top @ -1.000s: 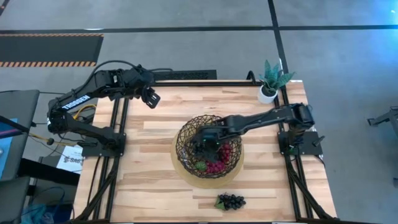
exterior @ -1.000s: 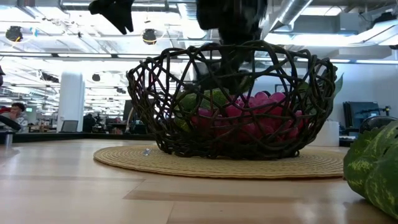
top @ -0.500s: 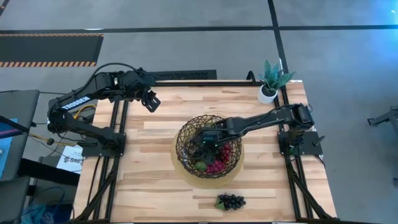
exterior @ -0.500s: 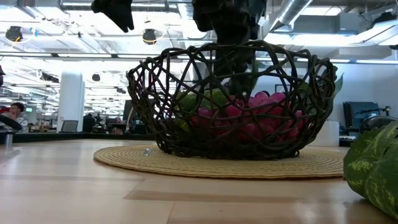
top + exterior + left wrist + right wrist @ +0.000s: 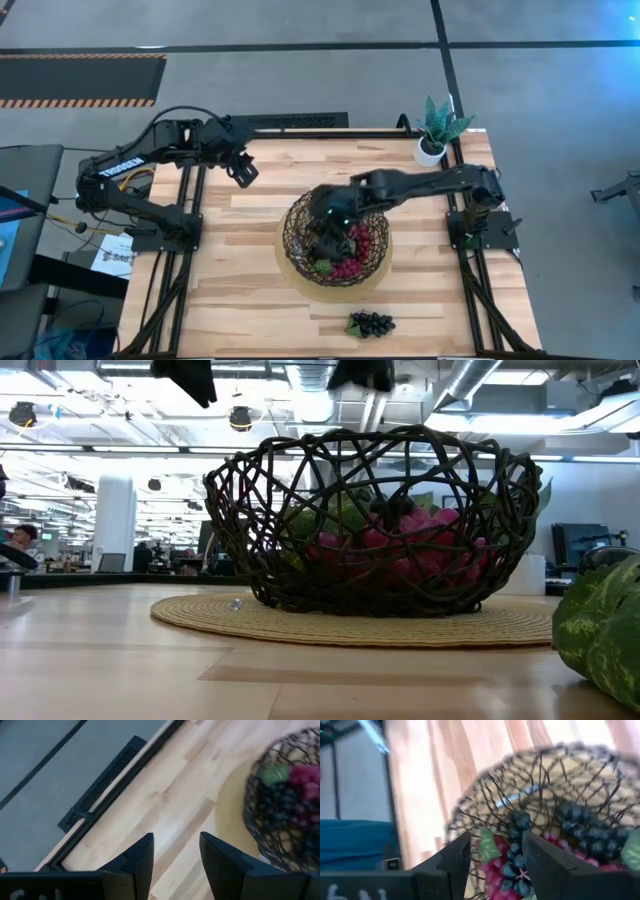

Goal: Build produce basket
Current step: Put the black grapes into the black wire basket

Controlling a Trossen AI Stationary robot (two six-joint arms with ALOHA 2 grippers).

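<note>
1. Basket (image 5: 336,236) sits mid-table (image 5: 260,290) on its tan round base (image 5: 250,622); dark woven strands, upright.
2. Inside the basket: red-magenta grape bunches (image 5: 352,258) on the near/right side, green leaves (image 5: 335,520) among them, dark purple-black bunches (image 5: 580,827) on top, seen from the right wrist view.
3. One dark purple bunch (image 5: 370,324) lies alone on the table near the front edge, well apart from the basket, outside it.
4. Right claw (image 5: 330,207) hangs above the basket's middle, arm stretched in from the right side. Fingers (image 5: 451,857) are apart, nothing between them; a dark bunch shows below in the gap, not touched.
5. Left claw (image 5: 243,170) is parked above the far-left part of the table, well away from the basket. Fingers (image 5: 137,860) apart, empty, only bare table under them.
6. In the low view both claws show just at the top edge, clear above the basket rim.
7. Small white pot with a green plant (image 5: 436,128) stands at the table's far-right corner.
8. Green mottled object (image 5: 600,630) sits at the right edge of the low view, close to that camera; can't tell what it is.
</note>
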